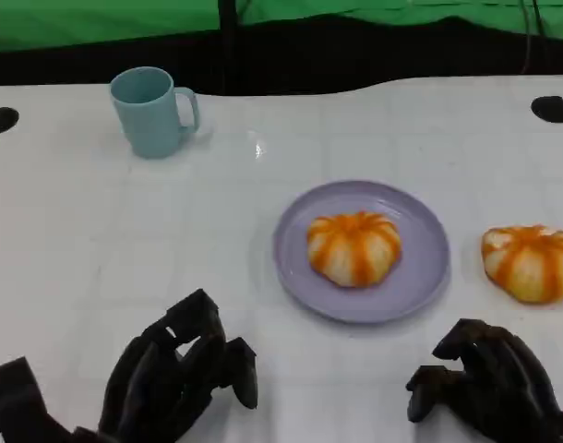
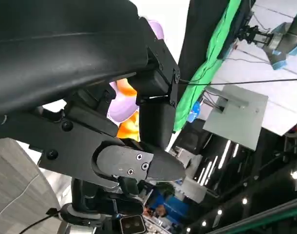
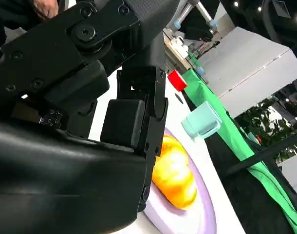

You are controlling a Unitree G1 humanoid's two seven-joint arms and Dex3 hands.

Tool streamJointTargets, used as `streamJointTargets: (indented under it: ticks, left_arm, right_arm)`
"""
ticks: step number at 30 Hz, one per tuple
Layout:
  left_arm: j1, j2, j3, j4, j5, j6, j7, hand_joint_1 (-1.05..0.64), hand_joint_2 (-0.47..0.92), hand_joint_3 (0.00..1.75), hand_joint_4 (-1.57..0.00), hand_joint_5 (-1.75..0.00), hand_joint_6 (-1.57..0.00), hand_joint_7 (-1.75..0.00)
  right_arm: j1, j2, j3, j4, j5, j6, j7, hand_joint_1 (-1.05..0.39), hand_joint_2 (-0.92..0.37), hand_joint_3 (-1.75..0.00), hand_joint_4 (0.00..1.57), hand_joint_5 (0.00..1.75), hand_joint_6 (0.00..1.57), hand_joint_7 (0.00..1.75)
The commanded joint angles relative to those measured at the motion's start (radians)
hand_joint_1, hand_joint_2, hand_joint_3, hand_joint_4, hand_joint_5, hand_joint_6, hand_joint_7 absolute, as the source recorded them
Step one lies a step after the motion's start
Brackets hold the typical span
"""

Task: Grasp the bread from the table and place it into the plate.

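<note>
A round orange-striped bread lies on the white table at the far right, beside the plate. A second like bread sits in the middle of the lavender plate. My right hand rests low at the near edge, short of the loose bread, holding nothing. My left hand hangs at the lower left with fingers closed and nothing in it. In the right wrist view the plate with its bread lies past my right hand. The left wrist view has my left hand in front of the plate.
A light blue mug stands at the back left, handle to the right; the right wrist view also catches the mug. Black holes mark the table's far corners. A black strip and green cloth run behind the table.
</note>
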Motion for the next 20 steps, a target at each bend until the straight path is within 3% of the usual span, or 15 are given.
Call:
streamJointTargets:
  ticks: [1,20]
  left_arm:
    - [-0.02,0.005,0.026,0.021,-0.003,0.0,-0.036,-0.76,0.92,0.18,-0.93,-1.75,-0.71,-1.75]
    - [-0.066,-0.006,0.081,0.083,0.004,0.005,-0.088,-0.74,0.92,0.16,-0.92,-1.75,-0.69,-1.75]
  right_arm:
    - [-0.012,-0.019,-0.017,0.012,0.008,-0.006,0.009,-1.05,-0.72,0.0,1.57,0.74,1.57,0.39]
    - [-0.035,-0.011,-0.025,0.054,-0.008,-0.026,0.019,-1.05,-0.73,0.0,1.57,0.74,1.57,0.36]
